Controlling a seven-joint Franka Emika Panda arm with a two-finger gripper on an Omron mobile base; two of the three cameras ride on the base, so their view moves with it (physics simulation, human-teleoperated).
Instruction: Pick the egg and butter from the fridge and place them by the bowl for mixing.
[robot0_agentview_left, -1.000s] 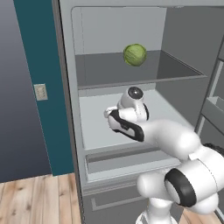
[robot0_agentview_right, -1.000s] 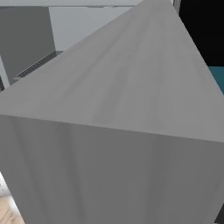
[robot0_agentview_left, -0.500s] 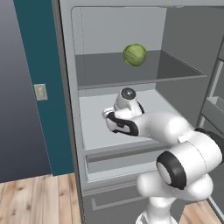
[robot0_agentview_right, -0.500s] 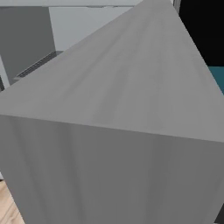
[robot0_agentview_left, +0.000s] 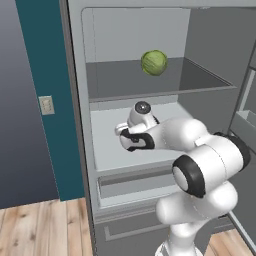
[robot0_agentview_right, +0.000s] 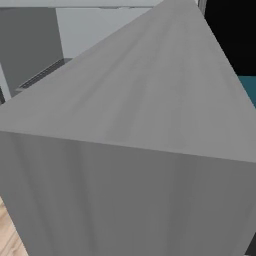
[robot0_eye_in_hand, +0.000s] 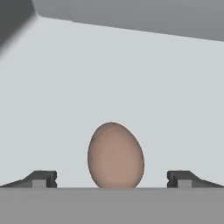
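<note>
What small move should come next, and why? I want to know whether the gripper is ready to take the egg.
Probably ease the gripper straight forward a little, then close. In the hand view the egg sits centred between the two open fingertips, which stand well apart on either side without touching it. In the left base view the hand is inside the fridge, over its middle shelf.

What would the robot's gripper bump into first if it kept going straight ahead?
Most likely the egg. It stands centred between the open gripper fingertips, on the pale fridge shelf. How far ahead it lies is hard to judge.

Left base view faces the fridge (robot0_agentview_left: 150, 90); hand view inside.
</note>
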